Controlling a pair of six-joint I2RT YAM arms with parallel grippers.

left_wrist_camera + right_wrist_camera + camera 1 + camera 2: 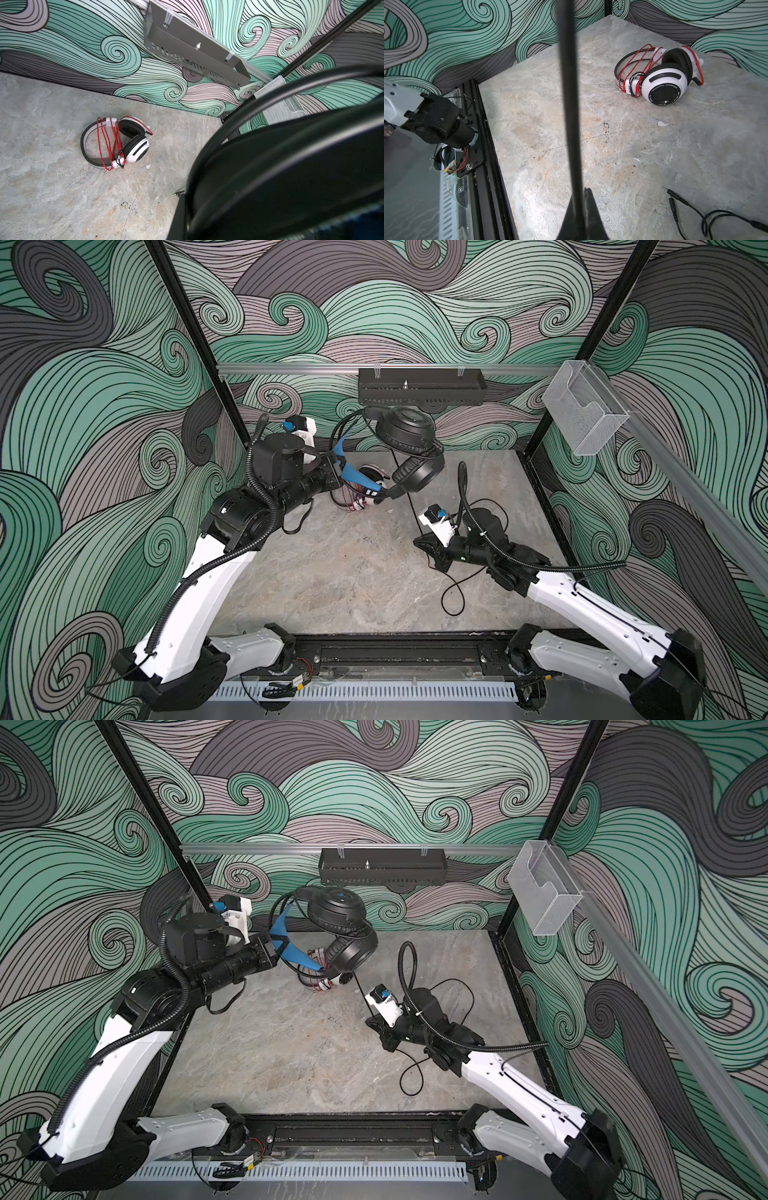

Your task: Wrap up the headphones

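Observation:
My left gripper (pixel 337 467) is shut on the blue-lined headband of the black headphones (pixel 405 427), holding them up near the back wall. They fill the lower right of the left wrist view as a dark blur (pixel 291 166), which hides the jaws. Their black cord (pixel 569 104) drops to my right gripper (pixel 582 190), which is shut on it over the table (pixel 420 540). The cord's slack and plug (pixel 670 193) lie on the table. The white headphones (pixel 662 83), with red cord wound round the headband, lie on the table beneath, partly hidden in both top views (pixel 368 477).
A black slotted tray (pixel 419 385) hangs on the back rail, just above the raised headphones. A silver mesh box (pixel 582 414) is fixed to the right rail. Black frame posts stand at the back corners. The arm bases sit on the front rail (pixel 386 651).

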